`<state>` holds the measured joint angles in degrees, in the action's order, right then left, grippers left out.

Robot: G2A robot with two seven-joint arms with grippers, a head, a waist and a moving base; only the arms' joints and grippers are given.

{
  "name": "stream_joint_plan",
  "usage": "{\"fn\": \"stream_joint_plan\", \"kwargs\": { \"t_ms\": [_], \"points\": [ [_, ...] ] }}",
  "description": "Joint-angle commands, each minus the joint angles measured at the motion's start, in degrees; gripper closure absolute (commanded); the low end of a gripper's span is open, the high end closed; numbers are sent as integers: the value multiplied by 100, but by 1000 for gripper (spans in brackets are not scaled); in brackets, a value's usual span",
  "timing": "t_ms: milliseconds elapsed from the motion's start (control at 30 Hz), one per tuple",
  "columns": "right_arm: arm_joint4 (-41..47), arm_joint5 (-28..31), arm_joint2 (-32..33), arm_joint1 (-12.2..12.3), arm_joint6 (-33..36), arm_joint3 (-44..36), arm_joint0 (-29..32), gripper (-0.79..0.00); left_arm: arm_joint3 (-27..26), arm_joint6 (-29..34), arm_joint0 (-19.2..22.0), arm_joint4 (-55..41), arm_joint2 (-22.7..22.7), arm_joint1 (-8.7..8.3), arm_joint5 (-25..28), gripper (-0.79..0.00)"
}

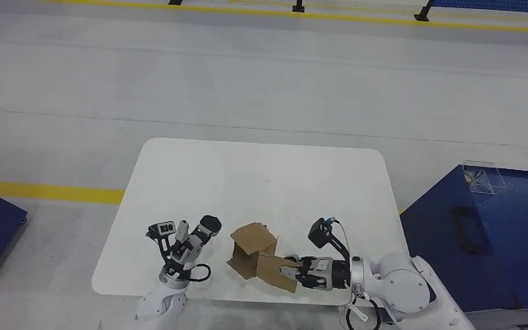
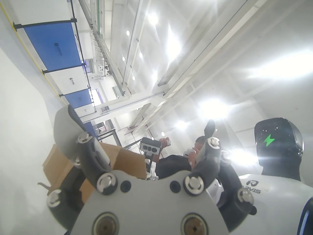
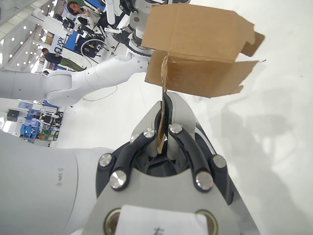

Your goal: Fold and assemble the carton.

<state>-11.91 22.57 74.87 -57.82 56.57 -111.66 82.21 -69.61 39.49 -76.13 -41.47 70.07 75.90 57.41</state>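
Pinching carton [image 1: 257,252] flap — right tool [image 3: 164,106] clamped, left tool [image 2: 138,121] spread wide nearby

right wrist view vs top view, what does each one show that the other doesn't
Right wrist view: the right gripper shut on a thin cardboard flap edge of the carton. Top view: the whole white table, the carton near its robot-side edge between the two arms, the left gripper apart from it. Both: the half-folded brown carton, held from the right arm's side.
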Motion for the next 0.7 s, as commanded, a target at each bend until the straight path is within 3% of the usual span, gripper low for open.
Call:
{"fn": "stream_joint_plan", "kwargs": {
  "t_ms": [0, 500, 667],
  "points": [
    [-10, 3, -2, -1, -6, 3, -4, 0, -24, -21, 1, 123, 7, 2, 59, -785],
    [-10, 3, -2, -1, -6, 3, -4, 0, -24, -21, 1, 123, 7, 2, 59, -785],
    [56, -38, -39, 9, -71, -27, 13, 0, -573, -389, -218, 1918, 706, -114, 59, -785]
  ]
}}
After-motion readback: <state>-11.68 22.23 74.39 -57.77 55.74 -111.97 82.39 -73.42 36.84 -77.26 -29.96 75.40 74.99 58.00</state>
